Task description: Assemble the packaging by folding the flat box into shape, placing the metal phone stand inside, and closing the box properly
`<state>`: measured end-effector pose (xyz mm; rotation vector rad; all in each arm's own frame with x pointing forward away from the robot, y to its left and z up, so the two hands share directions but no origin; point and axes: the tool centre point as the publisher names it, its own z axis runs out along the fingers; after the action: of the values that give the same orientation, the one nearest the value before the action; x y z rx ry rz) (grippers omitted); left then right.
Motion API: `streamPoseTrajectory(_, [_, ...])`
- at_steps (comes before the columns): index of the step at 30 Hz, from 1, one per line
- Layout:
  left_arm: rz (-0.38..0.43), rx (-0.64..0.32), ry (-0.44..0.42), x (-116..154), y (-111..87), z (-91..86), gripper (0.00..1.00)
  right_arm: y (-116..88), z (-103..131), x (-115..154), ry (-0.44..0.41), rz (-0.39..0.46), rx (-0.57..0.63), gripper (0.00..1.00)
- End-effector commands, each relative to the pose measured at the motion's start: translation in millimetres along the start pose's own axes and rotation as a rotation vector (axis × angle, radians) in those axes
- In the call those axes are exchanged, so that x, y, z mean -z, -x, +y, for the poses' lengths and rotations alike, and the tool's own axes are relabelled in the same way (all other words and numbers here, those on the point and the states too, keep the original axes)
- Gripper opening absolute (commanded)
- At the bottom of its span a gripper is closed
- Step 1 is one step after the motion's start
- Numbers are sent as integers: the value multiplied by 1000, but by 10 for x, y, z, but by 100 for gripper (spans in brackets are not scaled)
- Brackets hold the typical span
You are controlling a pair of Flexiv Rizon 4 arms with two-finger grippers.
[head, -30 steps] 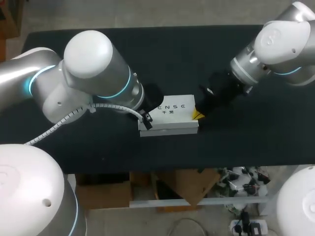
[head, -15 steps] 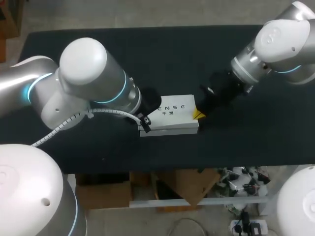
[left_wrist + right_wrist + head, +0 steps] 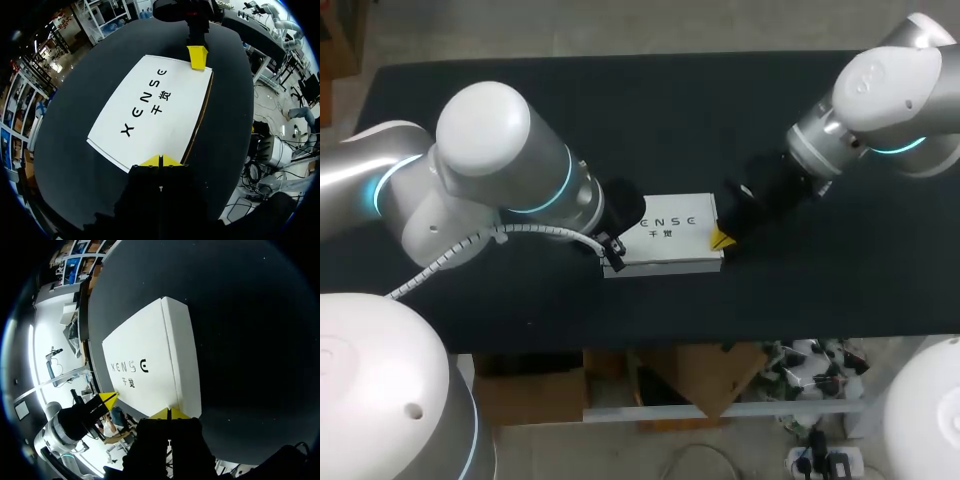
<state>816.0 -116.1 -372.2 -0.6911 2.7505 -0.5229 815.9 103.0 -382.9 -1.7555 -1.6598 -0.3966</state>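
**Box** (image 3: pixel 665 232), lying between the two pincers: white card, matt and smooth, with flat black print on the lid. A raw brown card edge shows along the side running ahead of the left pincer (image 3: pixel 160 161).

**Table** (image 3: pixel 720 110), under both pincers: black and matt, faintly speckled ahead of the right pincer (image 3: pixel 169 413). Whether it is cloth or board cannot be told.

**Pincer tips** (image 3: pixel 170 162): yellow, matt, plastic-looking, with smooth faces. The bodies behind them are black and dull.

**Left arm** (image 3: pixel 485 130): glossy white cap and satin silver-grey casing, with a ribbed white plastic conduit (image 3: pixel 450 255) alongside.

**Right arm** (image 3: pixel 880 85): the same glossy white and satin grey.
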Motion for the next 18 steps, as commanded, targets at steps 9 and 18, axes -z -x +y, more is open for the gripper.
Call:
streamPoseTrajectory(9, [-26, -3, -16, 84, 4, -42, 0, -100, -27, 72, 18, 8, 34, 0])
streamPoseTrajectory(18, [-32, -19, -17, 89, 1, -91, 0, -140, -15, 66, 21, 5, 50, 0])
